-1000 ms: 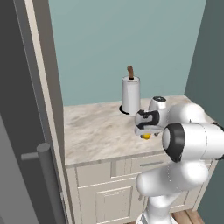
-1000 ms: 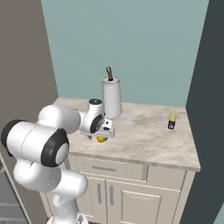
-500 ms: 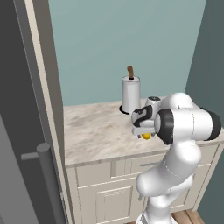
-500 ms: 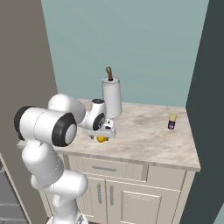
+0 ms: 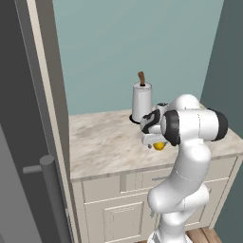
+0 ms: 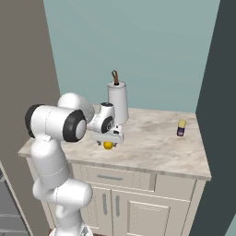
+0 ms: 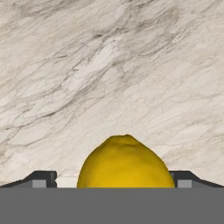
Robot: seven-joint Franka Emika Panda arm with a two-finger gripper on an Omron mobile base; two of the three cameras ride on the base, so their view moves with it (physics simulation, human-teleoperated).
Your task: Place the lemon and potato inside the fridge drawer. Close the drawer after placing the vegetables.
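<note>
The lemon (image 5: 159, 146) (image 6: 108, 145) lies on the marble counter (image 5: 104, 142), near its front edge. My gripper (image 5: 155, 141) (image 6: 109, 141) points straight down over it. In the hand view the lemon (image 7: 126, 164) sits between the two fingertips (image 7: 42, 179), a sliver of counter showing between it and the left one. The jaws stand wide and open around it. The potato and the fridge drawer are out of view.
A white paper-towel roll on a stand (image 5: 141, 102) (image 6: 118, 101) is just behind the hand. A small yellow-capped bottle (image 6: 181, 128) stands at the counter's right. A dark fridge door with a bar handle (image 5: 52, 199) fills the left; a dark wall (image 6: 216, 115) bounds the right.
The arm's upper links have swung and risen over the counter, while the hand stays down over the lemon. The jaws are as wide as before and the lemon has not moved.
</note>
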